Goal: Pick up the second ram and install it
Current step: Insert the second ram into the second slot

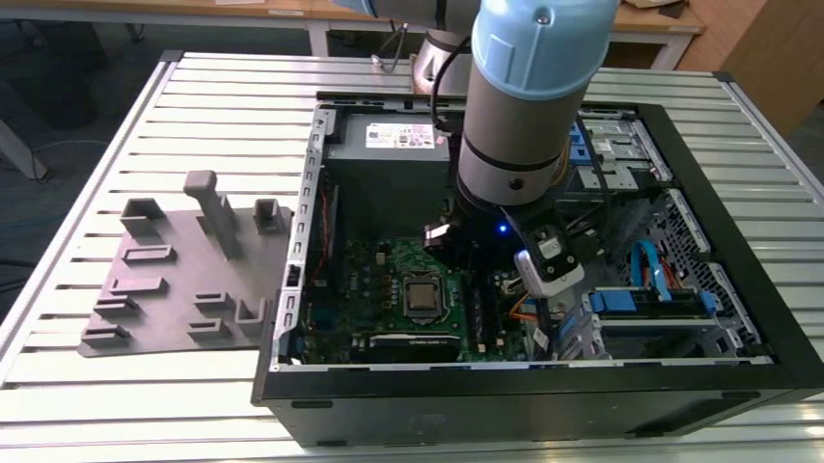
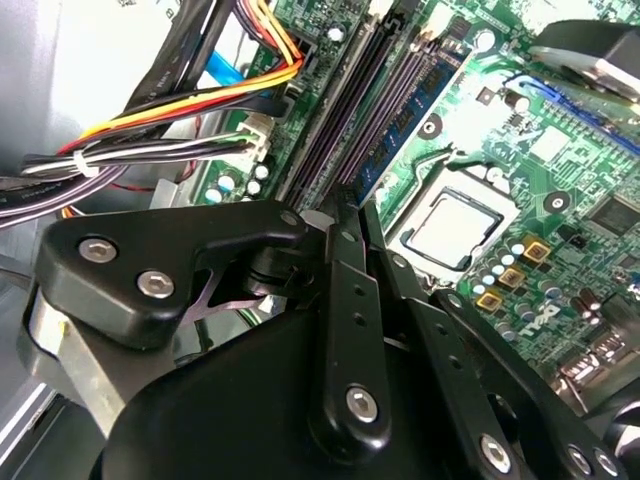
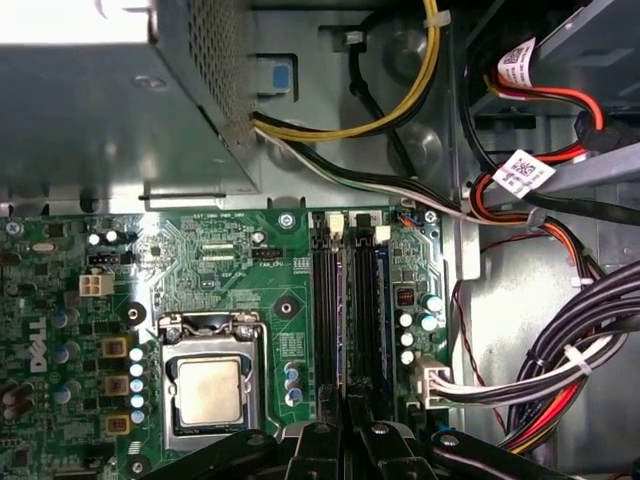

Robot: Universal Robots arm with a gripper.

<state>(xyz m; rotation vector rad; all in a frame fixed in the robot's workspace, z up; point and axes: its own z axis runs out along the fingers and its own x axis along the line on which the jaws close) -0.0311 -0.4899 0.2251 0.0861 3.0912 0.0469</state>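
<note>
Two black, jointed metal fingers [image 2: 340, 260] of the pincer [image 2: 345, 205] lie drawn close together over the memory slots. From these pictures I cannot tell whether they clamp anything.

The second ram [image 2: 415, 95], a long, narrow, flat blue-black memory stick, appears to stand on edge in a slot of the large green circuit board [image 3: 230, 260]. That is my reading, not a certainty. Its long axis runs straight away from the fingertips, parallel to the black plastic slots [image 3: 325, 300]. The pincer sits at its near end, touching or just above it.

The square silver chip [image 3: 208, 390] in its metal frame lies beside the slots on one side. Bundled glossy cables [image 3: 540, 380] lie on the other. In the exterior view the black steel computer case [image 1: 541, 386] rests on the ribbed aluminium bench [image 1: 129, 116], with the grey plastic tray with upright posts [image 1: 180, 289] just beside the case, on the exterior view's left.
</note>
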